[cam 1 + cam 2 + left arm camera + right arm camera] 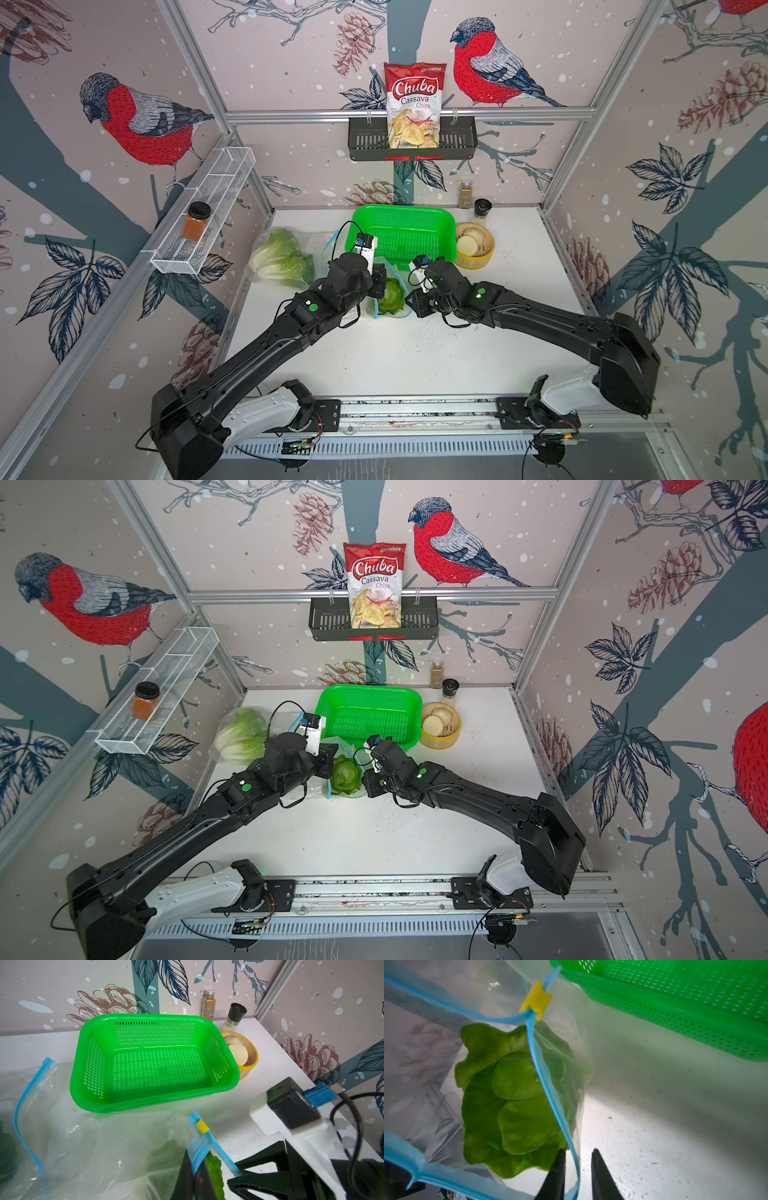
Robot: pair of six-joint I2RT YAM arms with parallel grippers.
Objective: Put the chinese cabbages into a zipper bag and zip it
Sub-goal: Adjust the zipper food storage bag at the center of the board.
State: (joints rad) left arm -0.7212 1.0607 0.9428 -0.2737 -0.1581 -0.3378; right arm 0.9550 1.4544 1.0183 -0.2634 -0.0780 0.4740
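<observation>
Enclosure: bird-and-pinecone print walls surround a white tabletop [415, 357]; you see all of it in both top views.
Zipper bag: the zipper bag [582, 1068] stands at the middle of the tabletop, just in front of the green basket [75, 1080], with its mouth open upward. Its yellow slider [536, 1002] sits at the zip end nearest the basket.
Bagged cabbage head: the bagged cabbage head [512, 1105] is inside the zipper bag, leaves toward the mouth.
Other cabbage heads: the two other cabbage heads [282, 259] lie side by side near the left edge under clear plastic. You see that a bag encloses them.
Left gripper: the left gripper [195, 1169] has its jaws closed tight on the bag's blue zip rim.
Right gripper: the right gripper [578, 1153] has its jaws partly apart and straddles the opposite rim, one finger inside the mouth and one outside. You see no pinch.
Far edge: the basket sits at mid-edge, and a round box of pale discs [473, 262] is just beside it. A spice jar [465, 193] and a grinder [482, 210] stand toward the far right corner.
</observation>
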